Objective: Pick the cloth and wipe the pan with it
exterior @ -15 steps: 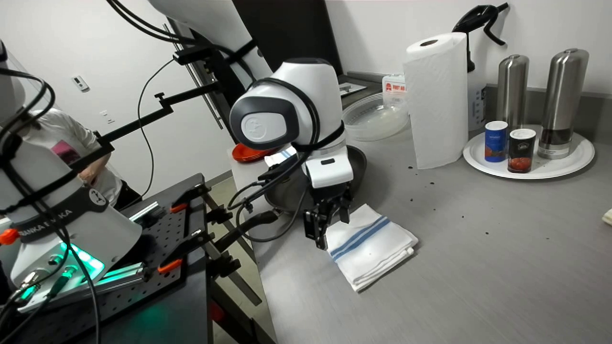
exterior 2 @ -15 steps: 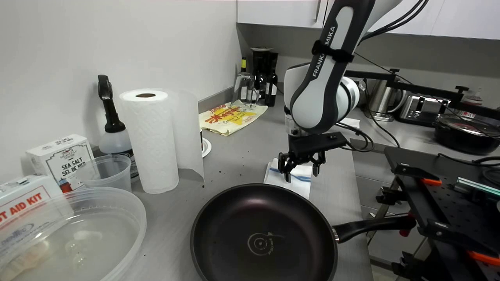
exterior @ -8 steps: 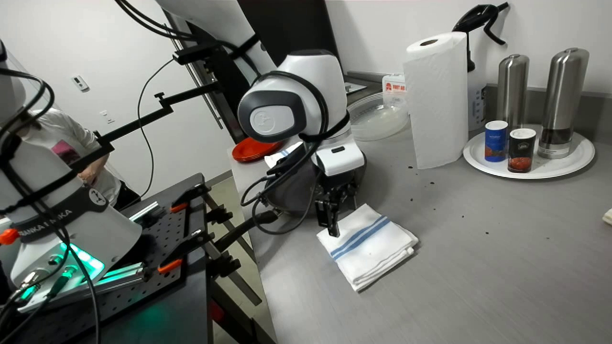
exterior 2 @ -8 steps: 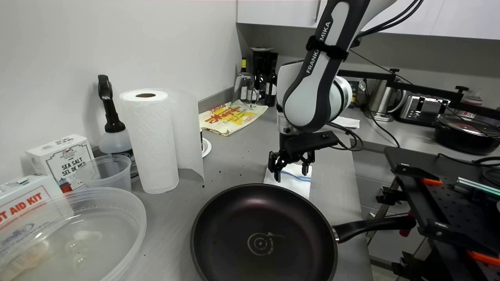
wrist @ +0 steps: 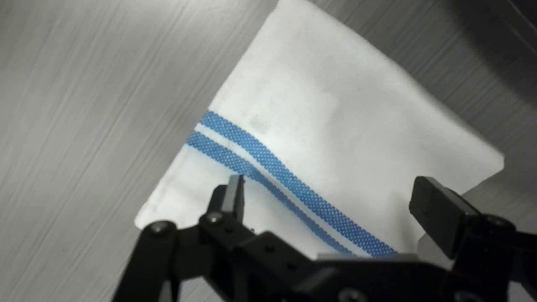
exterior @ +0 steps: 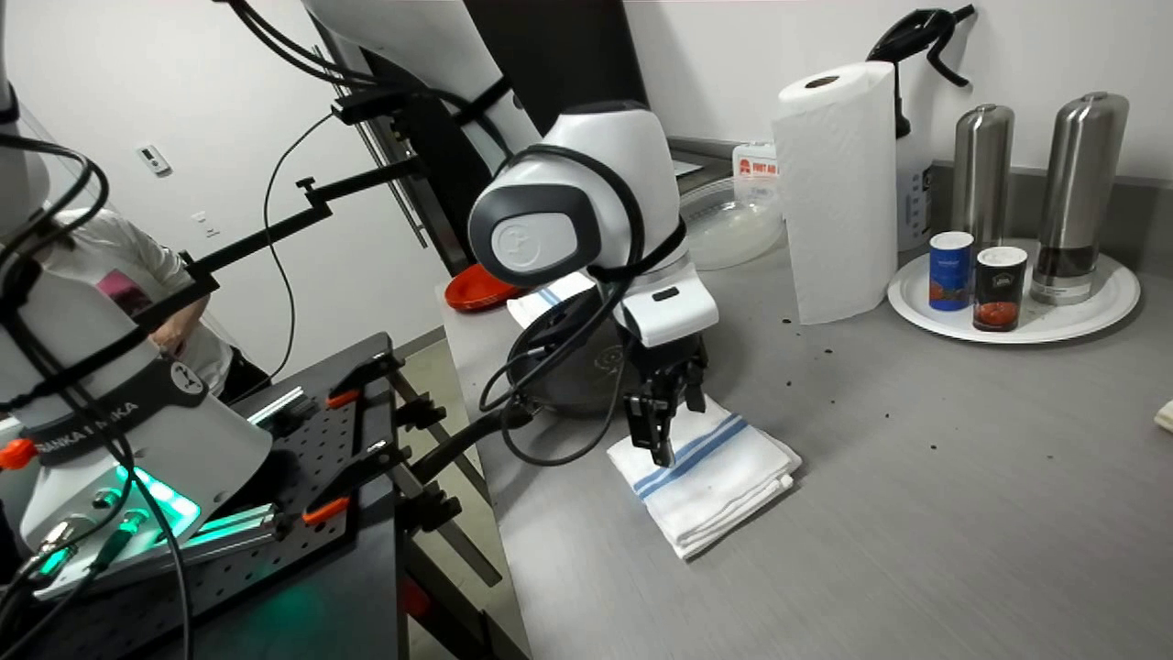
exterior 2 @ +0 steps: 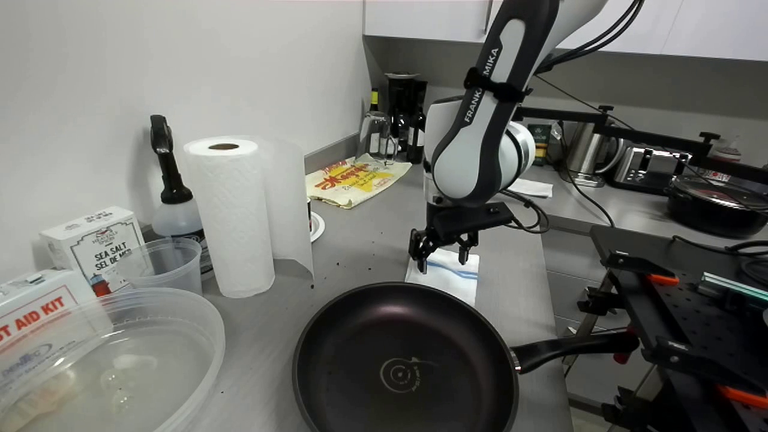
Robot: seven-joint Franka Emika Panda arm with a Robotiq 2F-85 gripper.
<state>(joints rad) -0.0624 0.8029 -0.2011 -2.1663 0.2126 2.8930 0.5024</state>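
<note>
The cloth (exterior: 724,486) is a folded white towel with blue stripes, lying flat on the grey counter. It also shows in an exterior view (exterior 2: 450,283) behind the pan and fills much of the wrist view (wrist: 356,113). The black pan (exterior 2: 408,342) lies next to the cloth, its handle over the counter edge; in an exterior view (exterior: 577,376) the arm and cables partly cover it. My gripper (exterior: 680,433) is open and empty above the cloth, pointing down. Its fingers (wrist: 328,182) stand wide apart on either side of the blue stripes, apparently not touching the cloth.
A paper towel roll (exterior: 838,192) stands toward the wall. A white plate (exterior: 1113,298) holds grinders and shakers. A clear plastic tub (exterior 2: 198,366) is beside the pan. A red plate (exterior: 478,289) and another striped cloth (exterior: 541,298) lie beyond the pan. Cables hang from the arm.
The gripper has moved from the cloth's counter-edge side to above its striped part, first rising slightly, then coming down a little. It stays open. The cloth and pan have not moved.
</note>
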